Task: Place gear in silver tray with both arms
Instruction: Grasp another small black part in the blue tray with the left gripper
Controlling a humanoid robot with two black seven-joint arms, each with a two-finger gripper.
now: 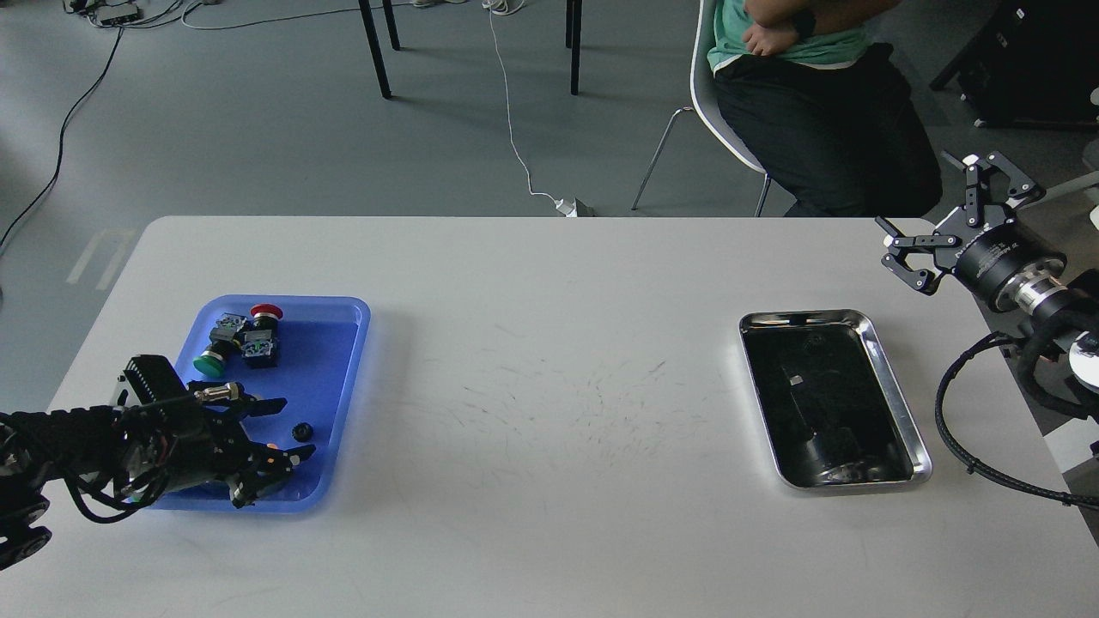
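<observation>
A small black gear (301,431) lies in the blue plastic tray (343,343) at the left of the table. My left gripper (290,429) hangs low over that tray, open, and its fingertips reach either side of the gear without closing on it. The silver tray (798,316) rests on the right half of the table, its dark mirror-like bottom holding only reflections. Past the table's far right corner, well beyond the silver tray, my right gripper (932,202) is raised and open, holding nothing.
Push-button switches with a red cap (266,311) and a green cap (207,364) lie at the back of the blue tray. A seated person (824,103) is behind the table at the right. Black cables (970,446) loop off my right arm near the table's right edge.
</observation>
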